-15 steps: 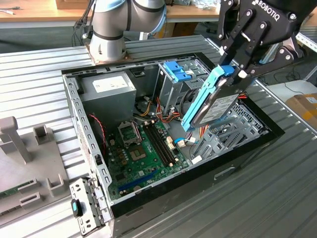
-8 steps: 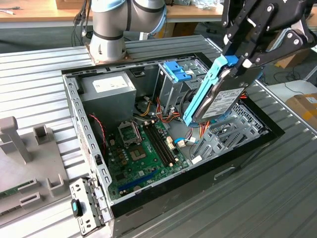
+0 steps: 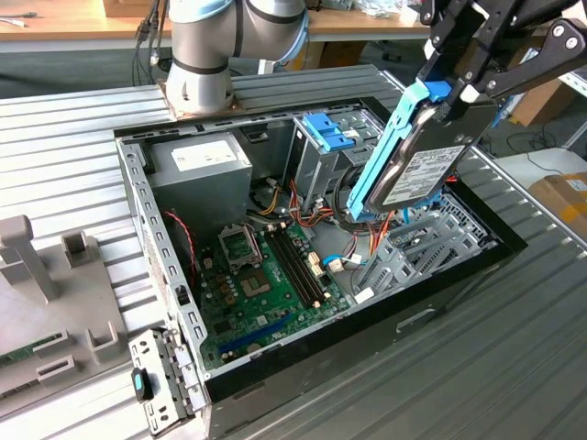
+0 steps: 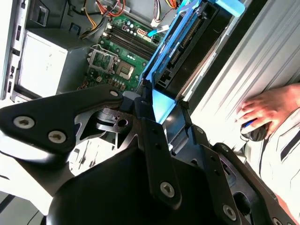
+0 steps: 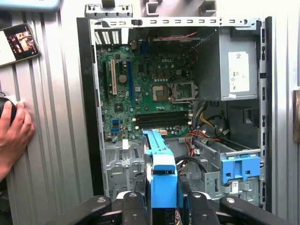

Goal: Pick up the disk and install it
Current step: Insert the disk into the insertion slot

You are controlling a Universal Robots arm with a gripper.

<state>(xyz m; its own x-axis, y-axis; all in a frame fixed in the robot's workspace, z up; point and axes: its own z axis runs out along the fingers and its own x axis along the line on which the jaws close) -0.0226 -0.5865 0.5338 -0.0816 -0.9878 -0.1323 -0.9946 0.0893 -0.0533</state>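
One disk point(image 3: 429, 172) | jaws clenched on it | tilted, hanging over open computer case point(image 3: 138, 188)

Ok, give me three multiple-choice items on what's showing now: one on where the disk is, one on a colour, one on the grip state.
1. Where is the disk relative to the case?
A. lying on its floor
B. outside it
C. in the air above its open side

2. What colour are the disk's rails?
A. blue
B. red
C. yellow

3. How is the gripper?
A. open, clear of the disk
B. shut on the disk
C. open around the disk

Answers:
1 C: the exterior view shows it tilted over the case, not seated.
2 A: they are bright blue in the exterior view and both wrist views.
3 B: the disk hangs from it by its upper end.
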